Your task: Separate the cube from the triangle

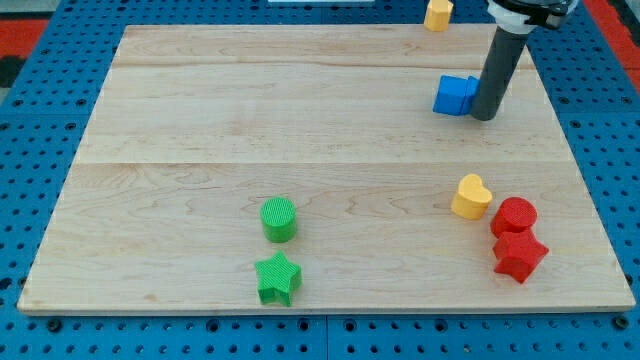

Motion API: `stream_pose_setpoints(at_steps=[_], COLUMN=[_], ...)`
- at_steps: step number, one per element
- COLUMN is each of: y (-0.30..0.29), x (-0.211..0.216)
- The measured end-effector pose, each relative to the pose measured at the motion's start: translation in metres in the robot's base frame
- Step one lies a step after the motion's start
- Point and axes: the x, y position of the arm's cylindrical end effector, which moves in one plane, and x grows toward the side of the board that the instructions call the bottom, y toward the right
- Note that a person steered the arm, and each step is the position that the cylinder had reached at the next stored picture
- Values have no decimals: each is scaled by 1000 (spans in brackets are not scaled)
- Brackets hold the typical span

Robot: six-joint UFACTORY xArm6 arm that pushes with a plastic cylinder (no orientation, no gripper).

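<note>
A pale wooden board (300, 150) of joined planks lies on a blue pegboard (40, 80) dotted with holes. Near the board's upper right corner sit a blue cube and a blue triangle side by side, though the triangle's right part hides behind the dark rod. My tip (483, 117) rests on the board touching the triangle's right side; the rod has no jaws to open or close. Counted: two blue blocks, two yellow, two green, two red. From the blue blocks, a yellow block (438, 14) lies above at the board's top edge, a yellow heart (471, 196) below, a red cylinder (514, 216) and red star (520, 256) touching each other just right of the heart, and a green cylinder (279, 219) and green star (278, 279) far down-left.
</note>
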Motion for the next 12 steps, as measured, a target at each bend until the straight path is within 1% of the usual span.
stream_pose_setpoints(at_steps=[1, 2, 3, 4, 5, 7, 8, 10, 11, 12], y=[0, 28, 44, 44, 21, -74, -112, -110, -119, -101], x=[6, 17, -16, -47, -41, -41, -42, -2, 14, 34])
